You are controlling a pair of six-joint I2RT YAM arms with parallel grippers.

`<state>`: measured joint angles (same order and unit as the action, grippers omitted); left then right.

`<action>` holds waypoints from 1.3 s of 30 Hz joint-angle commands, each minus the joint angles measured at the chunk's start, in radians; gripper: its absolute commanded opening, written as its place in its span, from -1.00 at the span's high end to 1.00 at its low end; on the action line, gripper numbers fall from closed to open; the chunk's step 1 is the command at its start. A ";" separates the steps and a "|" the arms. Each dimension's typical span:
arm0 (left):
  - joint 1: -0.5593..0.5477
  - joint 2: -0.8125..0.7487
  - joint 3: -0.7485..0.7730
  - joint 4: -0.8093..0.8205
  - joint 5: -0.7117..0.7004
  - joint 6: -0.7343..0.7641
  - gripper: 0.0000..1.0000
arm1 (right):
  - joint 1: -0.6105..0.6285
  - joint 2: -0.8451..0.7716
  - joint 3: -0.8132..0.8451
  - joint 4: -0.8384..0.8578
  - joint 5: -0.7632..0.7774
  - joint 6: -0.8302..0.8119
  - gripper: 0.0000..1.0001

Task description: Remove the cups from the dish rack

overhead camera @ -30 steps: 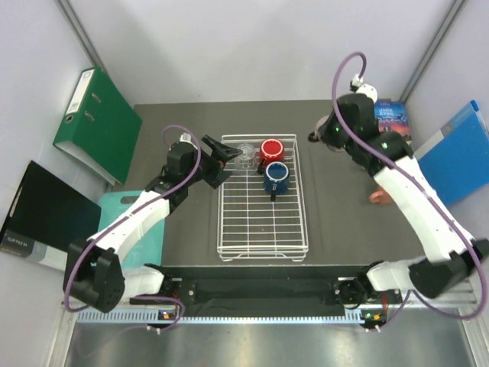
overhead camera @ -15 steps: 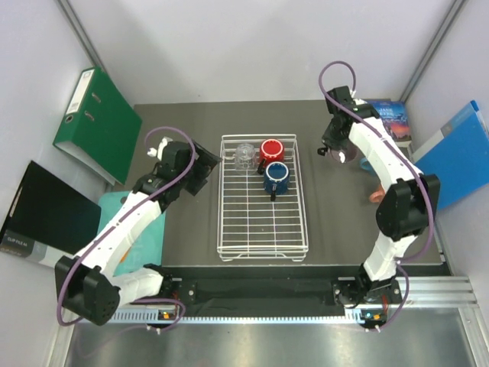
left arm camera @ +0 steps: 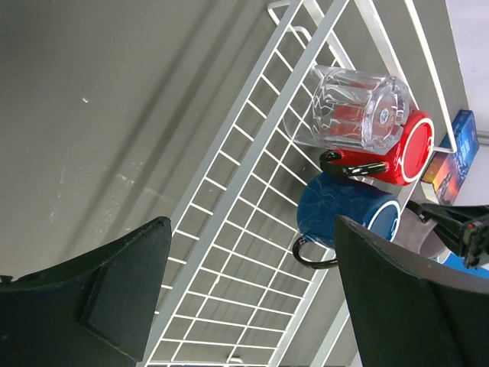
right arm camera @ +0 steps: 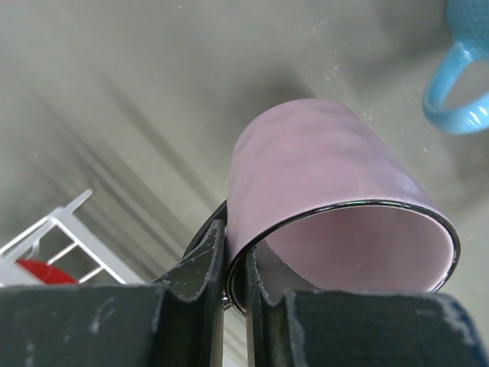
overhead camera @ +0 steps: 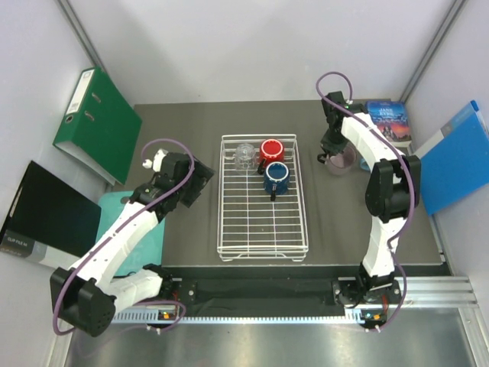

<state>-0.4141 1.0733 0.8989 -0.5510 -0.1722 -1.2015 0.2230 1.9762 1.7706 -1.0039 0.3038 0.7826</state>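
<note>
Right wrist view shows the right gripper [right arm camera: 235, 252] pinched shut on the wall of the mauve-pink mug [right arm camera: 321, 168] by its handle, at the table [right arm camera: 114, 92] right of the dish rack [overhead camera: 260, 222], with one light blue mug [right arm camera: 458, 84] near it. The left gripper [left arm camera: 252, 229] hangs left of the rack, jaws apart and empty. Three cups sit at the rack's far end: one glass tumbler [left arm camera: 355, 111] touching one red mug [left arm camera: 397, 149], and one dark blue mug [left arm camera: 344, 214] just nearer. All look stiff, smooth and chippable, so a rim-wall pinch likely suits the mugs, while the handleless glass probably needs a gentler hold across its body.
</note>
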 commanded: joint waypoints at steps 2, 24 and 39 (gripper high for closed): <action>-0.002 -0.023 0.001 -0.032 -0.032 -0.009 -0.82 | -0.014 0.029 0.076 0.019 -0.008 0.007 1.00; -0.002 0.037 0.021 -0.010 -0.004 0.029 -0.83 | -0.047 0.047 -0.014 0.096 -0.078 -0.080 0.49; -0.003 0.036 0.049 -0.003 -0.039 0.066 -0.89 | -0.016 -0.079 0.071 0.120 -0.127 -0.083 -0.19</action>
<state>-0.4141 1.1107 0.8997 -0.5529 -0.1814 -1.1614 0.1947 2.0052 1.7493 -0.9051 0.2024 0.7017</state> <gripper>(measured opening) 0.937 0.573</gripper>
